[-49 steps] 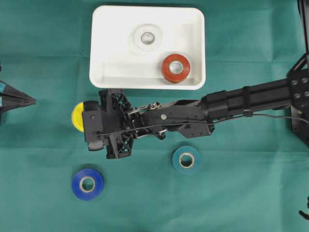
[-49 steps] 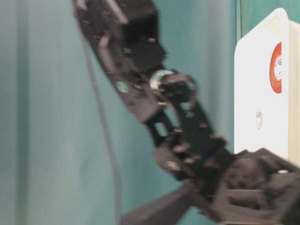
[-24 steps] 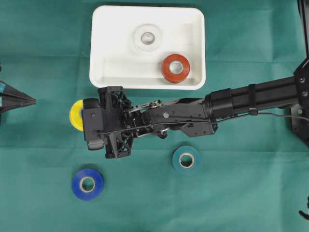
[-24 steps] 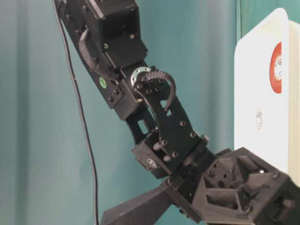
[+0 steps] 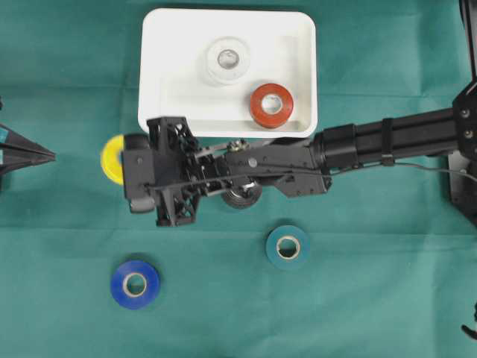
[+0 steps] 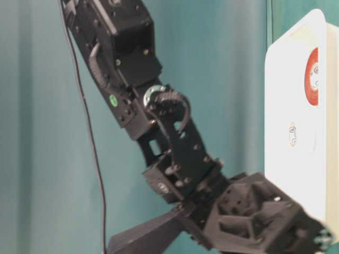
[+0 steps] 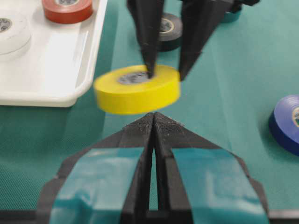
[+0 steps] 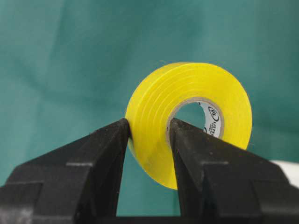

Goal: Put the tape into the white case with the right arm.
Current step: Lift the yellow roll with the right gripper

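Yellow plastic tape, a flat roll with a grey cardboard core [image 8: 187, 123], sits between the two long pointed black fingers [image 8: 105, 158] of our right gripper [image 8: 147, 130]: one finger goes through the hole, the other presses on the outer wall, so the jaws are almost fully closed on one side of the ring. In the left wrist view the roll [image 7: 138, 88] hangs above the green cloth [image 7: 233, 93], lifted and close to level. From above, we see only its edge [image 5: 112, 159] at the left end of the all-black right arm [image 5: 298, 160].

Outward from there, the shallow white rectangular plastic case [image 5: 153, 74] lies toward the upper right of the roll in the overhead frame, with its lower left corner just beside the gripper body. Our judgement is that the coming move is a short carry up and to the right over that rim. A red roll [image 5: 271, 105] and a white roll [image 5: 228, 60] already lie inside, toward the right and the top. The left gripper [image 7: 153, 126], black with teal marks, rests with its jaws together at the left edge, holding nothing.
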Action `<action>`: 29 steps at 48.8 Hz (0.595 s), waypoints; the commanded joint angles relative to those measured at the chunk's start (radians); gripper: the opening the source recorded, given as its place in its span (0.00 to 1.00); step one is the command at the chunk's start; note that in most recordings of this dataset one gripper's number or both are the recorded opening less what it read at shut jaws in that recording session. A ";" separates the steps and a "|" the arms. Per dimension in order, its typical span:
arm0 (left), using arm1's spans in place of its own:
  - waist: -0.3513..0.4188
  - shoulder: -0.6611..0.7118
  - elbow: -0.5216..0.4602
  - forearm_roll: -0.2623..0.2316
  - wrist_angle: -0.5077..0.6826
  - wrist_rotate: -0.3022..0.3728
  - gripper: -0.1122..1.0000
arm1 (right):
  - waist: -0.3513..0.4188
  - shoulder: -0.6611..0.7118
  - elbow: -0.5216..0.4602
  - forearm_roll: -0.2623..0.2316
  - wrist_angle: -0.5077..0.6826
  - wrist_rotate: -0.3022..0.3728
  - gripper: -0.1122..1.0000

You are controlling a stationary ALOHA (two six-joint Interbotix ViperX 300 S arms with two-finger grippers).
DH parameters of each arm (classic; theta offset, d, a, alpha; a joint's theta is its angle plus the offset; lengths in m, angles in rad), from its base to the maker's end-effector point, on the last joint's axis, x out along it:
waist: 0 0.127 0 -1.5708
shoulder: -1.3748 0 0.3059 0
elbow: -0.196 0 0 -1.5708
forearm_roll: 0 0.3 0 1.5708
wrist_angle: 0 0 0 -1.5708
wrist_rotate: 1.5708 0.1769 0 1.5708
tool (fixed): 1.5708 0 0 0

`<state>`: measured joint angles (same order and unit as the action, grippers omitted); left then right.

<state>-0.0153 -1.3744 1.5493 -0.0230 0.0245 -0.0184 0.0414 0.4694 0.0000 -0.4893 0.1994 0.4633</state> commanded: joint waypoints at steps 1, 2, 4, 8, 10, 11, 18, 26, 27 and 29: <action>0.000 0.008 -0.012 -0.002 -0.009 0.002 0.10 | -0.017 -0.052 -0.038 -0.025 0.000 -0.002 0.12; 0.000 0.008 -0.012 -0.002 -0.009 0.002 0.10 | -0.023 -0.052 -0.040 -0.031 0.000 -0.002 0.12; 0.002 0.008 -0.011 -0.002 -0.009 0.002 0.10 | -0.037 -0.052 -0.040 -0.038 0.000 -0.002 0.12; 0.002 0.009 -0.012 -0.002 -0.009 0.002 0.10 | -0.064 -0.052 -0.040 -0.044 -0.002 0.000 0.12; 0.000 0.008 -0.011 -0.002 -0.009 0.002 0.10 | -0.080 -0.052 -0.040 -0.044 0.000 -0.002 0.12; 0.000 0.008 -0.012 -0.002 -0.009 0.002 0.10 | -0.089 -0.052 -0.040 -0.046 0.000 -0.002 0.12; 0.000 0.008 -0.012 -0.002 -0.009 0.002 0.10 | -0.149 -0.052 -0.040 -0.046 -0.002 -0.002 0.12; 0.000 0.008 -0.012 -0.002 -0.009 0.002 0.10 | -0.204 -0.052 -0.040 -0.046 -0.006 -0.002 0.12; 0.000 0.008 -0.012 -0.002 -0.009 0.002 0.10 | -0.209 -0.052 -0.040 -0.046 -0.006 -0.002 0.12; 0.000 0.008 -0.012 -0.002 -0.009 0.002 0.10 | -0.221 -0.051 -0.040 -0.046 -0.006 -0.002 0.12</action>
<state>-0.0169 -1.3744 1.5493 -0.0230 0.0245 -0.0184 -0.1672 0.4694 -0.0107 -0.5323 0.2010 0.4633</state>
